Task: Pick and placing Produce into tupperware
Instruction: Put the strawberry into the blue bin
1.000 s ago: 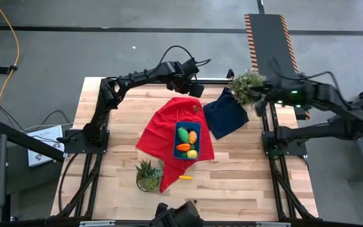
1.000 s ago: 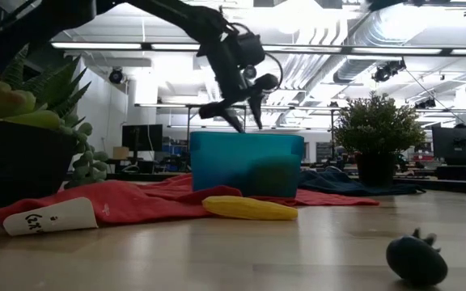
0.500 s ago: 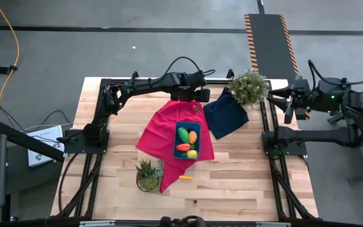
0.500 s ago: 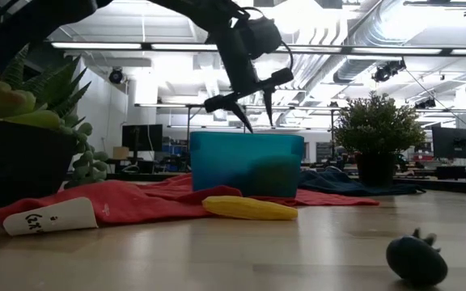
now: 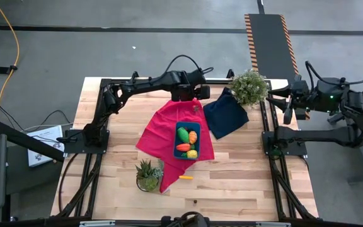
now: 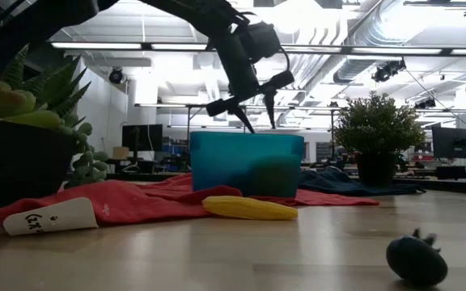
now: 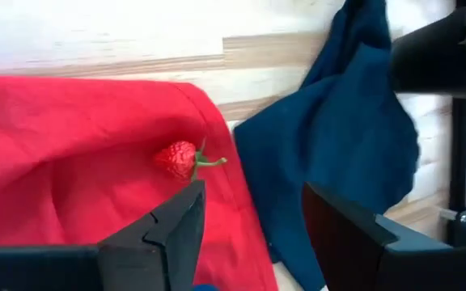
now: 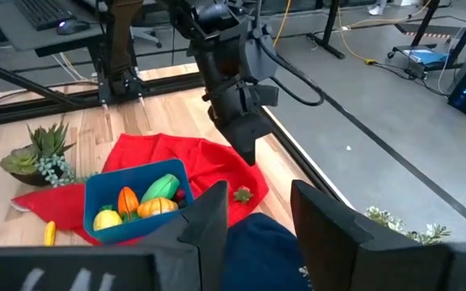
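The teal tupperware point(image 5: 177, 140) sits on a red cloth point(image 5: 159, 129) mid-table. It holds a green piece point(image 5: 183, 134), an orange one point(image 5: 193, 137), a red-orange one point(image 5: 183, 147) and a yellow one point(image 5: 192, 153). A red strawberry point(image 7: 180, 159) lies on the cloth's far part, and a yellow piece point(image 5: 185, 178) lies on the bare wood near the cloth's near end. My left gripper point(image 6: 249, 105) hangs open above the cloth's far end, beyond the tub point(image 6: 247, 164), with the strawberry just ahead of its fingers. My right gripper point(image 8: 269, 214) is open, pulled back to the table's right edge.
A navy cloth point(image 5: 225, 113) lies right of the tub, with a leafy potted plant point(image 5: 247, 86) at its far end. A succulent pot point(image 5: 148, 174) stands by the red cloth's near-left corner. A small dark tufted thing point(image 6: 416, 259) lies near the table's near edge. Bare wood shows left and right.
My right arm has swung from beside the leafy plant out toward the table's right edge and come to rest there. My left gripper has shifted slightly above the red cloth's far end. The tub and produce have stayed put.
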Robot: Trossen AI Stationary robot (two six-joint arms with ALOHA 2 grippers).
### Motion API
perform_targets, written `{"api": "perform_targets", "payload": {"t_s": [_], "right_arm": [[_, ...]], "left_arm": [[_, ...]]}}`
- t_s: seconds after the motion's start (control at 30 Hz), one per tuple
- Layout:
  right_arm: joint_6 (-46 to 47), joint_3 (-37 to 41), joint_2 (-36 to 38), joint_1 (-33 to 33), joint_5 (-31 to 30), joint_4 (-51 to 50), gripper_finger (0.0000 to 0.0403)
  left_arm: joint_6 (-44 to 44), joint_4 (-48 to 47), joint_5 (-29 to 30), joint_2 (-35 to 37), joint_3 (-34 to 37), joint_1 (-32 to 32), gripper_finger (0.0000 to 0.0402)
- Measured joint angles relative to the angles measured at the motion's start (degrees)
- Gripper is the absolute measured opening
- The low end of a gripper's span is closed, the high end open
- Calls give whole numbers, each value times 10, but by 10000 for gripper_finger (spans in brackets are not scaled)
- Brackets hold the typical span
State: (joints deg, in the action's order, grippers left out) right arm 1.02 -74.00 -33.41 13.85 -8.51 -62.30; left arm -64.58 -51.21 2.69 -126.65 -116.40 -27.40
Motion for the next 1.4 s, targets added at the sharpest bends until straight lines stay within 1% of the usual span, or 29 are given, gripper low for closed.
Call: {"api": "perform_targets", "payload": {"t_s": [0.1, 0.13, 0.3, 0.33, 0.43, 0.6, 0.77, 0.93, 1.1, 1.23, 1.4], "right_arm": [[2, 0, 0, 0, 0, 0, 130], [5, 3, -1, 0, 1, 4, 130], [31, 48, -20, 0, 43, 18, 130], [33, 60, -27, 0, 56, 25, 130], [37, 87, -52, 0, 66, 55, 130], [69, 102, -109, 0, 70, 149, 130], [102, 102, -202, 0, 70, 218, 130], [138, 91, -300, 3, 69, 271, 130], [172, 47, -385, 17, 69, 268, 130], [188, 12, -441, 23, 68, 266, 130], [212, -10, -494, 23, 68, 266, 130]], "left_arm": [[28, -2, 2, 0, 0, 0, 193], [48, -2, -8, 0, 0, 0, 193], [135, -1, -127, 13, -11, -13, 193], [151, -4, -138, 18, -20, -16, 193], [208, -18, -139, 44, -54, -19, 193], [316, -51, -111, 103, -95, -19, 193], [416, -139, -83, 159, -97, -19, 193], [495, -210, -80, 181, -96, -19, 193], [563, -232, -95, 185, -96, -20, 193], [612, -246, -141, 191, -95, -27, 193], [650, -267, -166, 206, -95, -42, 193]]}}
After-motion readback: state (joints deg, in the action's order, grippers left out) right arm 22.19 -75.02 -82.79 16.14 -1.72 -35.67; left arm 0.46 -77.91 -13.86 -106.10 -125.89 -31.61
